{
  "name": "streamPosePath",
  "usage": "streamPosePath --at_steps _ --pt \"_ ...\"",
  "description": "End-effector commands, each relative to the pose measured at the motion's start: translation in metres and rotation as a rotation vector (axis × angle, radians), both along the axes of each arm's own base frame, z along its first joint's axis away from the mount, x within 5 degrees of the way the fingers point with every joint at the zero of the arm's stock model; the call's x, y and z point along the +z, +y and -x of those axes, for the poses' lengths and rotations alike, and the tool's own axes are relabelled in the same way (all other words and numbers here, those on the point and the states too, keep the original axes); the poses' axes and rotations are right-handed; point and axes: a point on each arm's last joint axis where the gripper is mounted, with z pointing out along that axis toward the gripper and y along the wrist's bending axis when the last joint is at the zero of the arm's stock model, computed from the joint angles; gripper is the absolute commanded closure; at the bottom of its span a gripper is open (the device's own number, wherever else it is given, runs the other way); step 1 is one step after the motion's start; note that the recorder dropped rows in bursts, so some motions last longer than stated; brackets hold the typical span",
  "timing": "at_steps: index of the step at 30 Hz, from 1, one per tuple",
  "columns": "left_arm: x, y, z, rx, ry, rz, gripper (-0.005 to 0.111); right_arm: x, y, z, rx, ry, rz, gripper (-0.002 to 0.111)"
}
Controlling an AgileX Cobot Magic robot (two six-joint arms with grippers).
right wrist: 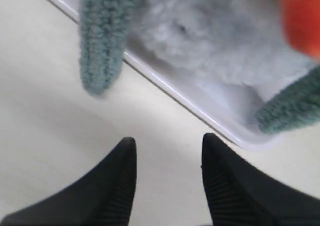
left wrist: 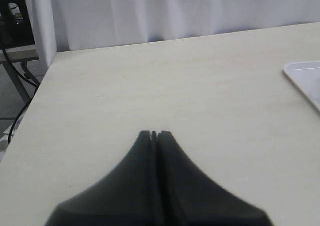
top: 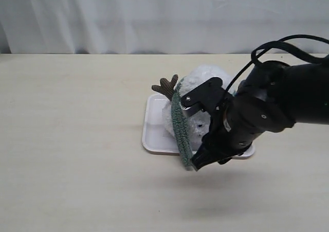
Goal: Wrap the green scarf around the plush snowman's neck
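The plush snowman [top: 205, 76] lies on a white tray [top: 152, 134], with one brown twig arm [top: 165, 86] sticking out at the back. The green scarf [top: 180, 125] is draped across it and hangs over the tray's front rim. My right gripper [top: 197, 163] hovers open just in front of the tray, beside that hanging end. The right wrist view shows the gripper [right wrist: 167, 146] open over bare table, one scarf end [right wrist: 101, 40] and another [right wrist: 292, 108] on either side of the white fluff [right wrist: 210, 40], and the orange nose [right wrist: 300, 10]. My left gripper [left wrist: 154, 135] is shut and empty, away from the tray.
A white curtain hangs behind the pale wooden table. In the left wrist view only a corner of the tray [left wrist: 305, 78] shows, along with the table's edge and a black stand with cables [left wrist: 15, 20] beyond it.
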Motion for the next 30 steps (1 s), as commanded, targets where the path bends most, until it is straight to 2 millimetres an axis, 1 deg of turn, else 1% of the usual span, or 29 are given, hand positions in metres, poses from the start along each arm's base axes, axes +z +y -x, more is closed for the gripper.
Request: streamPosePath --at_steps 1,3,4,8,9,14,19,21,24,26,30 --pt "0.000 0.000 0.000 0.001 -0.010 0.002 0.107 0.004 -0.034 0.000 -0.190 -0.088 0.023 0.067" --pt "0.000 0.000 0.000 0.001 -0.010 0.002 0.107 0.001 -0.046 0.000 -0.248 -0.132 -0.010 0.067" --pt "0.000 0.000 0.000 0.001 -0.010 0.002 0.107 -0.001 -0.049 0.000 -0.255 -0.145 -0.037 0.065" --pt "0.000 0.000 0.000 0.001 -0.010 0.002 0.107 -0.014 -0.058 -0.003 -0.299 -0.155 -0.140 0.045" --pt "0.000 0.000 0.000 0.001 -0.010 0.002 0.107 -0.017 -0.058 -0.004 -0.302 -0.159 -0.164 0.043" --pt "0.000 0.000 0.000 0.001 -0.010 0.002 0.107 -0.028 -0.060 -0.016 -0.278 -0.178 -0.197 0.044" --pt "0.000 0.000 0.000 0.001 -0.010 0.002 0.107 -0.040 -0.072 -0.026 -0.295 -0.195 -0.154 0.044" --pt "0.000 0.000 0.000 0.001 -0.010 0.002 0.107 -0.044 -0.072 -0.028 -0.274 -0.196 -0.145 0.044" --pt "0.000 0.000 0.000 0.001 -0.010 0.002 0.107 -0.048 -0.065 -0.031 -0.181 -0.204 -0.175 0.049" --pt "0.000 0.000 0.000 0.001 -0.010 0.002 0.107 -0.049 -0.061 -0.032 -0.128 -0.208 -0.199 0.054" --pt "0.000 0.000 0.000 0.001 -0.010 0.002 0.107 -0.053 -0.063 -0.038 -0.145 -0.203 -0.147 0.062"
